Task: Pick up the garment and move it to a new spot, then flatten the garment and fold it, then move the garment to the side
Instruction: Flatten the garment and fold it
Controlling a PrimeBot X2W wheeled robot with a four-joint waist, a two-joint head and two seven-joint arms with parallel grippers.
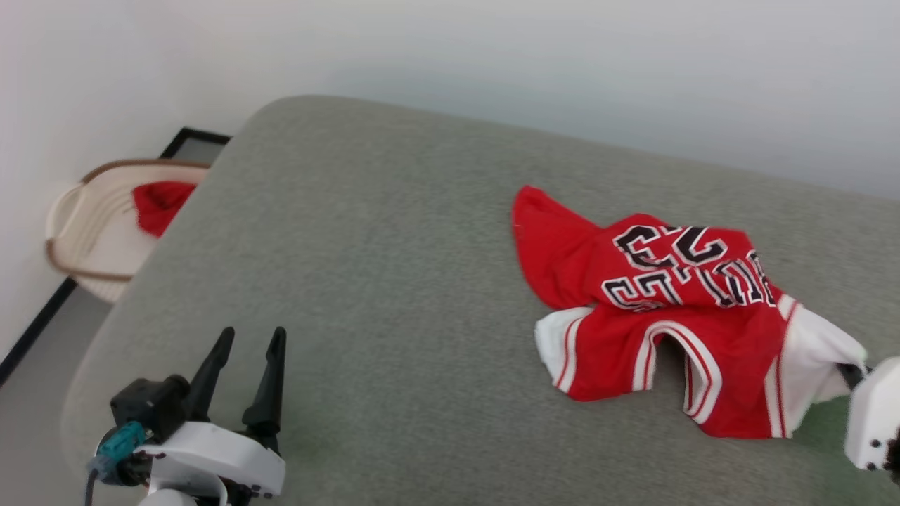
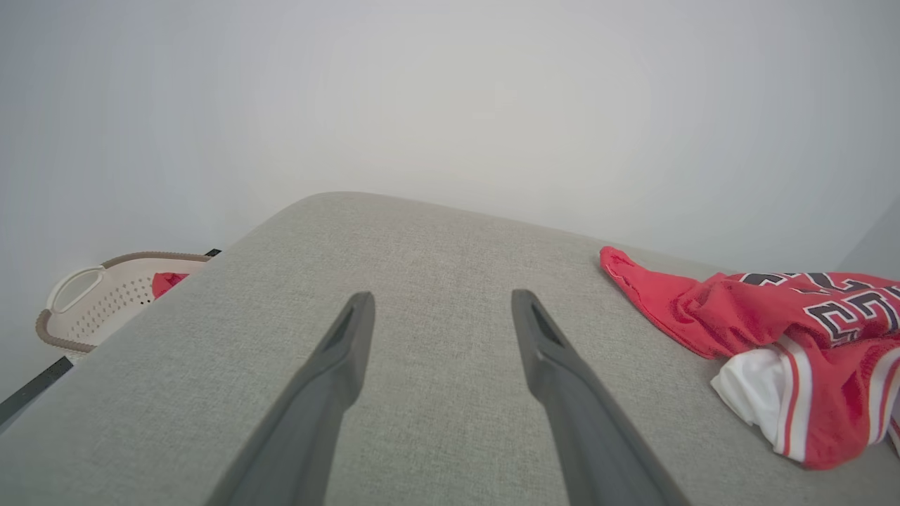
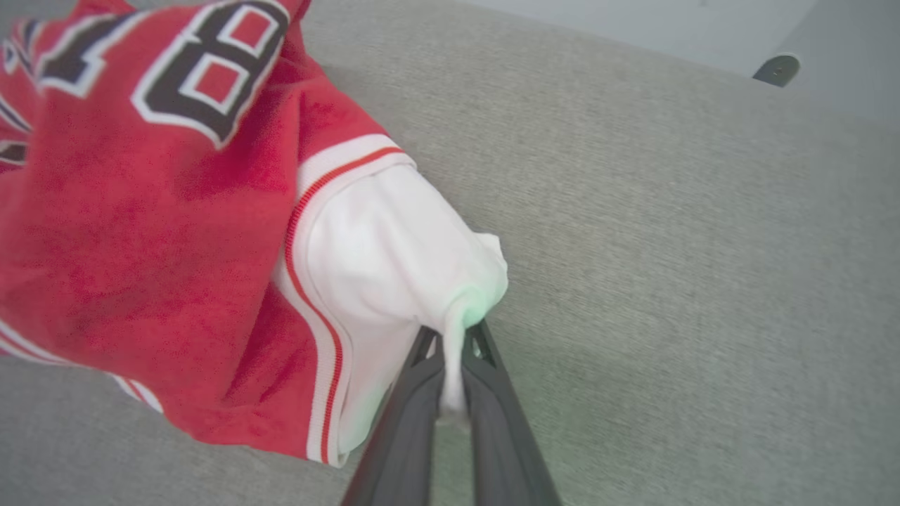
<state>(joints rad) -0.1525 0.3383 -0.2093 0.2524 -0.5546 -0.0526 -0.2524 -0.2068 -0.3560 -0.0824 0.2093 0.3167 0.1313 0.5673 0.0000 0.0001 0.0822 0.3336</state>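
The garment point(image 1: 668, 309), a red jersey with white sleeves and black "23" lettering, lies crumpled on the right part of the grey cushioned surface point(image 1: 394, 281). My right gripper point(image 3: 453, 334) is shut on the edge of its white sleeve point(image 3: 394, 260); in the head view that gripper point(image 1: 854, 372) sits at the right edge, pinching the sleeve tip. My left gripper point(image 1: 249, 341) hovers open at the lower left, well apart from the garment point(image 2: 794, 330), nothing between its fingers point(image 2: 351, 337).
A cream laundry basket point(image 1: 91, 232) with a plain red cloth point(image 1: 160, 202) in it stands on the floor beyond the surface's left edge, by the white wall. Bare grey surface stretches between the two grippers.
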